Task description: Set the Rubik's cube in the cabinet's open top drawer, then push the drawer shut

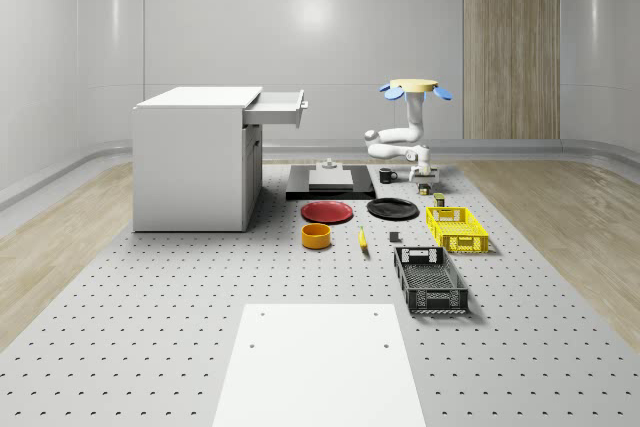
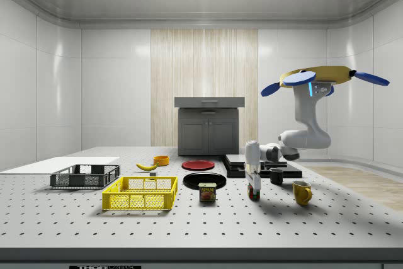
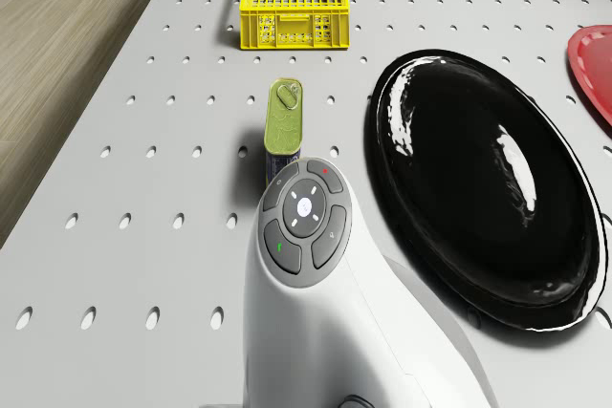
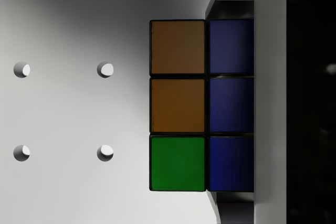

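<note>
Now the multicoloured Rubik's cube (image 4: 202,106) sits directly beneath the two-finger gripper (image 2: 254,188); grip state cannot be told.

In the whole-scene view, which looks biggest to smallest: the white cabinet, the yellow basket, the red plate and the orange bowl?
1. White cabinet, by far.
2. Yellow basket, then red plate.
3. Orange bowl, smallest.
</note>
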`<state>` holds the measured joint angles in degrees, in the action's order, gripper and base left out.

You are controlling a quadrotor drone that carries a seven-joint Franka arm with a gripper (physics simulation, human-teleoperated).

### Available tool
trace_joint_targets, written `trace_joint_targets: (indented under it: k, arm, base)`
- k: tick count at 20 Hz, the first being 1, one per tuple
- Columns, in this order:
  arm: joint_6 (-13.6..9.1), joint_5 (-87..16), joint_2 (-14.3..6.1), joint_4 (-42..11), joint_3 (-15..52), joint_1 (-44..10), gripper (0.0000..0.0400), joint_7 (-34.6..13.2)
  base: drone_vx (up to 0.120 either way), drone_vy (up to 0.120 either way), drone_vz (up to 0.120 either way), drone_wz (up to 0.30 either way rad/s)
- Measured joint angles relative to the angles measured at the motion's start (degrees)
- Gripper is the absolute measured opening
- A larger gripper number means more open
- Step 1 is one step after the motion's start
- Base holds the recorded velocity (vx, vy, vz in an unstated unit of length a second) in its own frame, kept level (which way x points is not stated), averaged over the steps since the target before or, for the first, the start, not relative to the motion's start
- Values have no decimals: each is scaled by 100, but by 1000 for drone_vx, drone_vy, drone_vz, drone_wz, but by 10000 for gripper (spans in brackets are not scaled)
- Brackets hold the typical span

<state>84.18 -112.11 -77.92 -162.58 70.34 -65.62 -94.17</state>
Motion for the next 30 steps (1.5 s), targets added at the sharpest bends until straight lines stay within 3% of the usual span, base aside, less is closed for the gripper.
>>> trace_joint_targets:
  k: [4,9,30]
  arm:
    - [-105,327,-11,-69,335,-23,326,-54]
    - [-205,745,-43,-128,759,-73,325,-126]
    - [49,1191,-411,-140,1119,-177,325,-232]
  base:
    - [0,0,0,0]
    - [0,0,120,0]
    - [0,-120,120,0]
